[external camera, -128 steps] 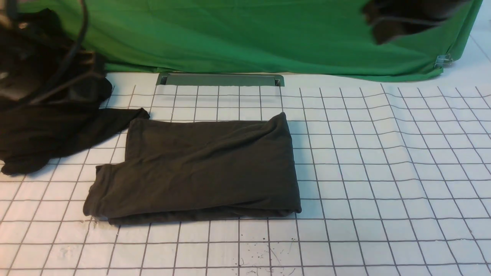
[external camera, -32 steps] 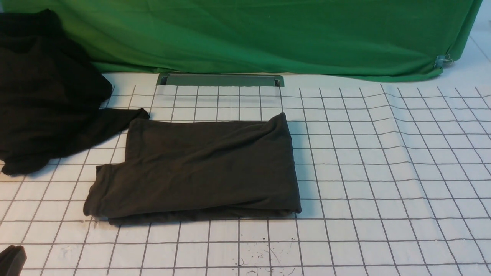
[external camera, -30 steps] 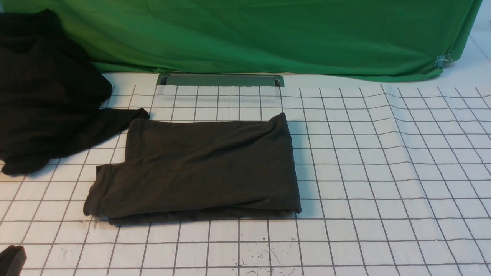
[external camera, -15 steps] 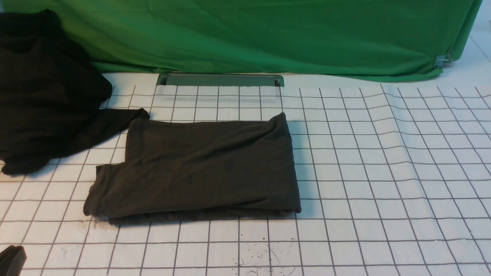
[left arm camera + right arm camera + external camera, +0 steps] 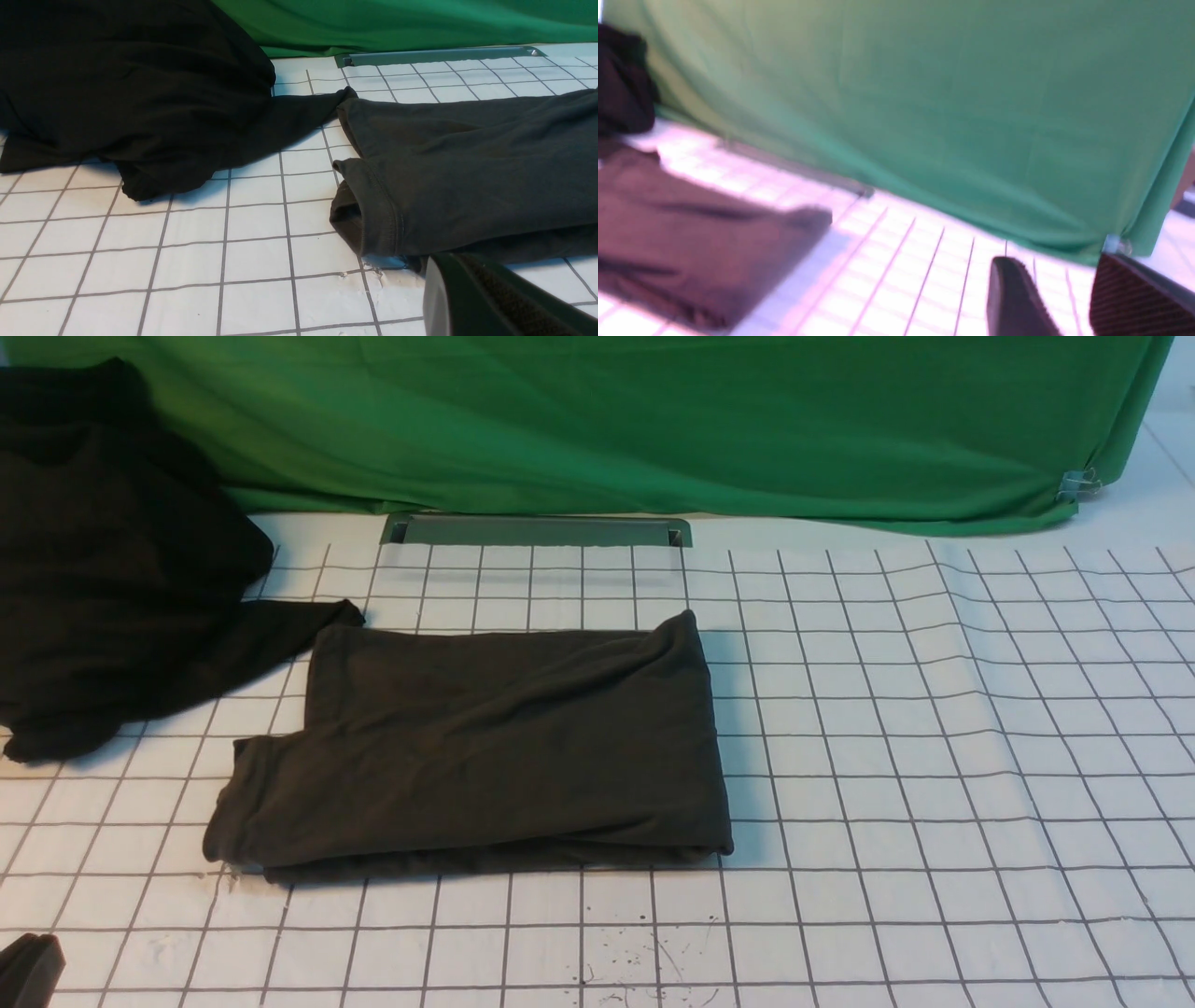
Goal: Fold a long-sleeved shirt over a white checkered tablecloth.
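Note:
The long-sleeved shirt [image 5: 485,747] lies folded into a dark charcoal-brown rectangle in the middle of the white checkered tablecloth [image 5: 934,756], print hidden, a cuffed end at its near left corner. No gripper touches it. My left gripper [image 5: 28,971] shows only as a dark tip at the front left corner; in the left wrist view its fingers [image 5: 472,298] are pressed together and empty, just in front of the shirt [image 5: 467,172]. The right gripper [image 5: 1057,275] is outside the front view; its wrist view shows the jaws apart and empty, above the tablecloth [image 5: 901,280] to the right of the shirt [image 5: 691,242].
A blacker plain heap of cloth [image 5: 103,569] lies at the far left, one flap reaching the shirt's back left corner. A green cloth [image 5: 653,420] hangs along the back, held by a clip [image 5: 1078,483] at its right end. A grey slot [image 5: 537,530] sits in front of it.
Over the last second only my right gripper moves. Some four seconds ago both arms hung at the back, left over the black heap, right at the top right; both have since drawn back.

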Tool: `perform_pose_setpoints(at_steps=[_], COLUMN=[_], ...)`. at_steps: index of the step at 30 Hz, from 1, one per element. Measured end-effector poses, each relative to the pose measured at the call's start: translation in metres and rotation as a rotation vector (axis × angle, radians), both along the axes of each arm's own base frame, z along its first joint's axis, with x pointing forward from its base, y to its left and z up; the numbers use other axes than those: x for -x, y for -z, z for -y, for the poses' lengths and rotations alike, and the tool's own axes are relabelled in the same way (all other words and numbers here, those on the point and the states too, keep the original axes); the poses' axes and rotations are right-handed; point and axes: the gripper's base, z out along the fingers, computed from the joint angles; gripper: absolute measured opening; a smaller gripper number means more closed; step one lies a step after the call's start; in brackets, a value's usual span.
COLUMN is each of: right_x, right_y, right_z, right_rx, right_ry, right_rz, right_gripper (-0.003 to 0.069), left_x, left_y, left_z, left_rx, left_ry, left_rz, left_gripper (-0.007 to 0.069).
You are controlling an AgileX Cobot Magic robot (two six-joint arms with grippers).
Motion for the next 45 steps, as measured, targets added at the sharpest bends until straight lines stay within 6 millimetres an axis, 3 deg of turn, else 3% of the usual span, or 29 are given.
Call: perform_pose_setpoints(at_steps=[6, 10, 16, 45], right_x=[0.000, -0.002, -0.002, -0.002], right_y=[0.009, 0.031, 0.052, 0.052], right_z=[0.003, 0.014, 0.022, 0.018], right_rx=[0.007, -0.029, -0.023, -0.091], right_ry=[0.043, 0.252, 0.377, 0.322], right_rz=[-0.005, -0.049, -0.226, -0.235], right_gripper=[0.0242, 0.0242, 0.0242, 0.0242], left_x=[0.000, 0.000, 0.000, 0.000], left_y=[0.000, 0.000, 0.000, 0.000], left_z=[0.000, 0.000, 0.000, 0.000], left_rx=[0.000, 0.000, 0.000, 0.001], left_ry=[0.000, 0.000, 0.000, 0.000], left_rz=[0.001, 0.001, 0.002, 0.002], left_gripper=[0.0003, 0.0003, 0.0003, 0.0003])
